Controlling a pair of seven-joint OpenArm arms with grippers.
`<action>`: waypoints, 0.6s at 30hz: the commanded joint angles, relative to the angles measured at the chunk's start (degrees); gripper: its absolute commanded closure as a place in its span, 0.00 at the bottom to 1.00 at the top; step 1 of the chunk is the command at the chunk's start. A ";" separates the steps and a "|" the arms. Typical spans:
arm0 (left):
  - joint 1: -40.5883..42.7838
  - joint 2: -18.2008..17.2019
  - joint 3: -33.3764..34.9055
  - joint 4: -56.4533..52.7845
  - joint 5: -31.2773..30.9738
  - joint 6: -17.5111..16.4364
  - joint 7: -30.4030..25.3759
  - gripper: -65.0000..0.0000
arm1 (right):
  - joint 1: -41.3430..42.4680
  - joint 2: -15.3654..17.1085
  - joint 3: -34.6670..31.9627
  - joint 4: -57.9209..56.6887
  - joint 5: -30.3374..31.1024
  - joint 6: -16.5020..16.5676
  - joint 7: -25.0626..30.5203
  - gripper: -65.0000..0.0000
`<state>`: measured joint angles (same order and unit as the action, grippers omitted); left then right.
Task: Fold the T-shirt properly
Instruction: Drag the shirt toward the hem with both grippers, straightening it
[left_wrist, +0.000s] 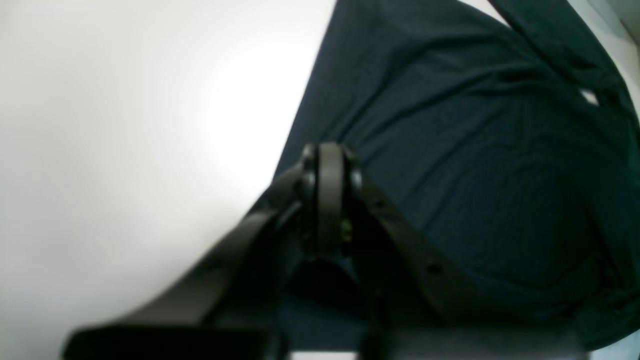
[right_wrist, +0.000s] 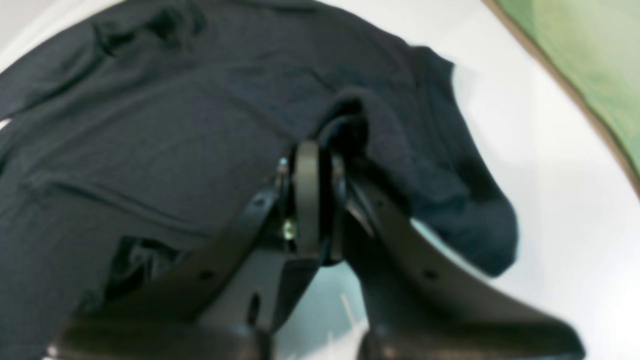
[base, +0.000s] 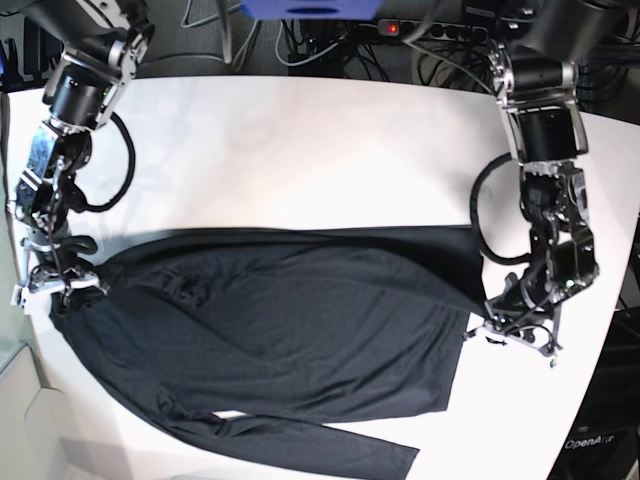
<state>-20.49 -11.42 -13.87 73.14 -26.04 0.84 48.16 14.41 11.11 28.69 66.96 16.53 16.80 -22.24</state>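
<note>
Base view shows the right gripper (base: 62, 290) pressed together at one end of the T-shirt (base: 290, 330), and the left gripper (base: 497, 328) pressed together at the opposite edge. Seen from the right wrist, a bunched fold of dark cloth sits pinched at that gripper's fingertips (right_wrist: 320, 150), with the rest of the garment spreading away beyond and to the left of them. Seen from the left wrist, the closed fingers (left_wrist: 327, 165) meet the shirt's edge, the fabric extending right of them and the white table (left_wrist: 125, 150) lying to their left.
</note>
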 joint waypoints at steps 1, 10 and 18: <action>-1.71 -0.58 0.73 0.48 -0.46 -0.27 -1.79 1.00 | 1.10 1.06 0.19 0.95 0.48 0.30 1.45 1.00; -7.33 -0.93 2.31 -7.17 -0.46 -0.18 -4.34 1.00 | 1.19 1.15 -1.48 0.95 0.48 0.30 1.54 1.00; -10.67 -1.72 2.31 -8.13 -0.38 -0.18 -4.34 1.00 | 2.24 1.15 -1.48 0.95 0.48 0.30 1.54 1.00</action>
<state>-29.15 -12.53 -11.49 64.16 -26.04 0.91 44.95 15.03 11.35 27.09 66.94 16.43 16.80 -22.52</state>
